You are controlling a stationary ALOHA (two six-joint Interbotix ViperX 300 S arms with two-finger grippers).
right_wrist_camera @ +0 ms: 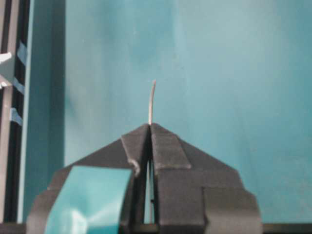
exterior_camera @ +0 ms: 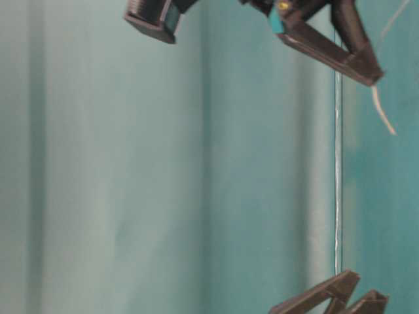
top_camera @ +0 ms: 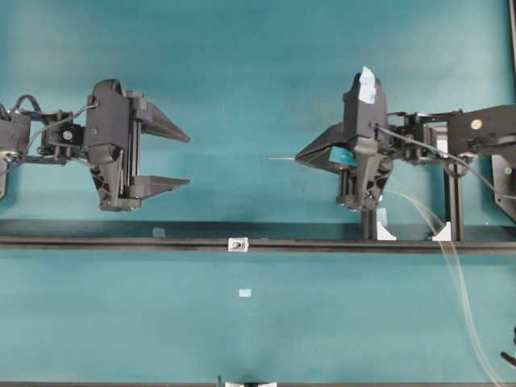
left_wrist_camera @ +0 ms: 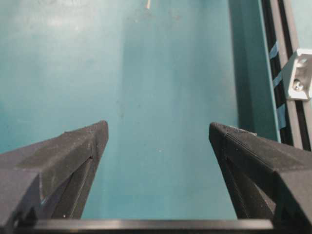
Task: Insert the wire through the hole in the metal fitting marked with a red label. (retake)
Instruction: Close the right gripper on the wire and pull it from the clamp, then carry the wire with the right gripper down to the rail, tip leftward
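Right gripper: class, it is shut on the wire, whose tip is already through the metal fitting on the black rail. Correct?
Not quite. The right gripper is shut on the wire, but the overhead view shows its tip in open air, apart from the metal fitting on the black rail.

Teal table (top_camera: 242,81); black rail (top_camera: 121,241) across it.

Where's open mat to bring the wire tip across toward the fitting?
Bare teal mat lies between the left end effector and the right end effector holding the wire. It is tight along the black rail around the metal fitting.
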